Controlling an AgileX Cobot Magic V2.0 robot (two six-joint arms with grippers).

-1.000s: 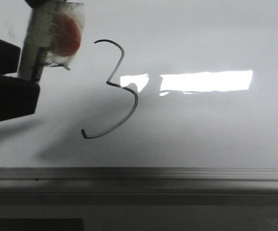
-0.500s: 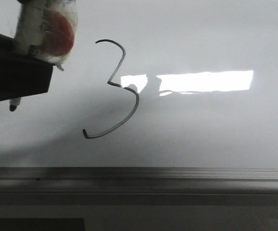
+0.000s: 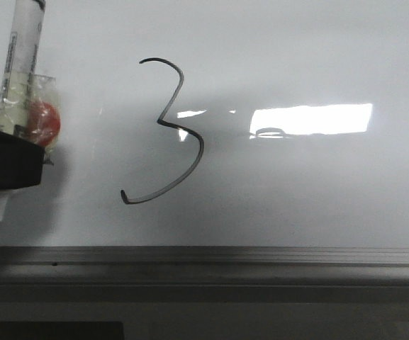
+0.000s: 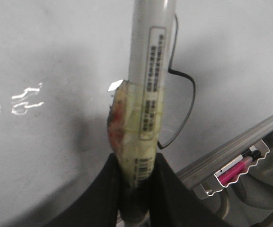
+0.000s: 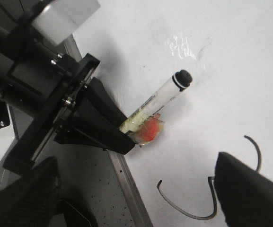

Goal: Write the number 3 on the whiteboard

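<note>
One broad whiteboard [image 3: 317, 205] fills the front view, and the number 3 [image 3: 167, 131] stands finished at its middle-left, well clear of the grey edge strip below. The marker [image 3: 14, 92] lies off to the robot's left of the numeral, its long axis near upright, dark tip pointing down toward the strip, apart from the ink. The left gripper [image 4: 135, 189] is clamped on the marker's taped barrel, and is the nearer arm. The right gripper [image 5: 141, 198] has its fingers spread and bare, so any touch-up falls to the left arm
</note>
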